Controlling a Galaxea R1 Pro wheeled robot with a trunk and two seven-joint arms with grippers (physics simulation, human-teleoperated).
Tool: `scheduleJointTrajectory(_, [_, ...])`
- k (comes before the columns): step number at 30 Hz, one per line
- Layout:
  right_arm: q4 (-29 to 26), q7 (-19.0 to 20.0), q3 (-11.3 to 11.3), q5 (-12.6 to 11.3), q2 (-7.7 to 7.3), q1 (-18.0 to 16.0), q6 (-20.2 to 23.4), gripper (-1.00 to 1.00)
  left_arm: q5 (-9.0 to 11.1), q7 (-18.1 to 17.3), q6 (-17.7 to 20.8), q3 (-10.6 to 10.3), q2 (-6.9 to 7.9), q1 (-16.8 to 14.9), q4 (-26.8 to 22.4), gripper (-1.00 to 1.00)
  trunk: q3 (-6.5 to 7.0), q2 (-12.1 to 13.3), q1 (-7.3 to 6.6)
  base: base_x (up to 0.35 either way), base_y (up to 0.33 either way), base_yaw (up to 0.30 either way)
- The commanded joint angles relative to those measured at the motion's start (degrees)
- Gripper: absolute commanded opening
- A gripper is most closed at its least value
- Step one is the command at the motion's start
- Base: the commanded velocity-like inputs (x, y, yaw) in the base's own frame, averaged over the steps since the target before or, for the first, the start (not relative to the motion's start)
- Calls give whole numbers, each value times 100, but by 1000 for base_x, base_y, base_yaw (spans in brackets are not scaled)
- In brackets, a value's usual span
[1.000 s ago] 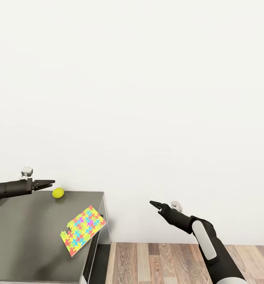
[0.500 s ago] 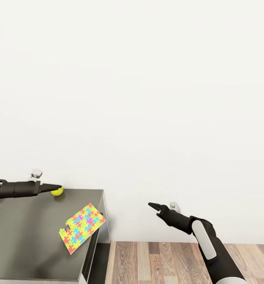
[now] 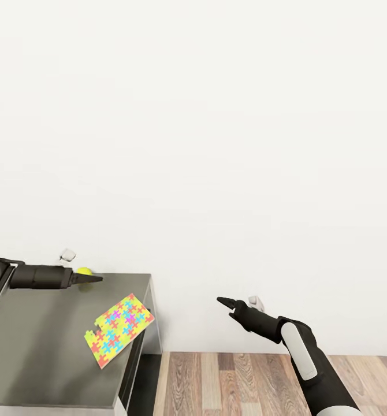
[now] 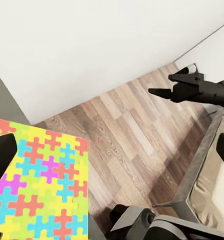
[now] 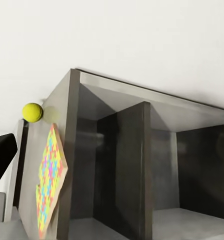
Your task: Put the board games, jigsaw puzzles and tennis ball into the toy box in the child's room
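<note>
The tennis ball [image 3: 85, 270] lies near the back edge of the dark grey table [image 3: 37, 346], partly hidden behind my left gripper [image 3: 95, 279]. That gripper reaches over the tabletop, open, with nothing between its fingers [image 4: 1, 152]. A jigsaw puzzle [image 3: 119, 330] lies flat near the table's right edge, in front of the left gripper; it also shows as the puzzle [image 4: 36, 185] under the left wrist. My right gripper [image 3: 222, 300] hovers open and empty over the floor, right of the table. The ball [image 5: 32, 112] and puzzle [image 5: 49, 180] show in the right wrist view. The toy box and board games are out of view.
A white wall [image 3: 216, 144] stands right behind the table. Wood-plank floor [image 3: 245, 381] lies to the table's right. The table's side has open dark shelves [image 5: 142, 170]. A thin grey frame [image 4: 197, 160] with a cream surface stands near my base.
My left gripper has moved right along the table's back edge, past the tennis ball, which it now partly covers. The right arm has hardly moved.
</note>
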Motion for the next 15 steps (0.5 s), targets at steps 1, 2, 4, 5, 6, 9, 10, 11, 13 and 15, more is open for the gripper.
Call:
scheduleJointTrajectory(1, [-3,26,-19,13,5,-4,36,100,-2,-42,97,0,-7,41,-104,100,-24,-45,22,0,0,0])
scheduleJointTrajectory(2, [-4,27,-19,13,5,-4,36,100,49,-42,130,-4,-12,83,-203,100,-42,-85,44,0,0,0])
scheduleJointTrajectory(4, [-5,33,-19,13,8,-4,36,100,270,-42,204,-13,-21,219,-515,100,-78,-165,88,0,0,0])
scheduleJointTrajectory(5, [-3,39,-17,13,11,-4,35,100,363,-42,221,-16,-23,269,-622,100,-96,-205,110,0,0,0])
scheduleJointTrajectory(6, [-4,48,-17,13,19,-4,33,100,464,-42,235,-19,-25,323,-726,100,-114,-245,132,0,0,0])
scheduleJointTrajectory(9, [-3,92,-14,13,48,-4,31,100,769,-42,274,-25,-28,498,-1038,100,-168,-366,198,0,0,0])
scheduleJointTrajectory(10, [-2,132,-12,13,66,-4,30,100,946,-42,308,-30,-29,606,-1234,100,-186,-406,220,0,0,0])
scheduleJointTrajectory(11, [-1,157,-12,13,77,-4,29,100,1019,-42,327,-31,-30,653,-1323,100,-204,-446,242,0,0,0])
scheduleJointTrajectory(13, [-2,205,-11,16,97,-4,26,100,1126,-42,361,-33,-30,733,-1474,100,-240,-526,286,0,0,0])
scheduleJointTrajectory(15, [-3,241,-11,18,115,-4,23,100,1197,-42,388,-33,-28,794,-1585,100,-276,-606,330,0,0,0])
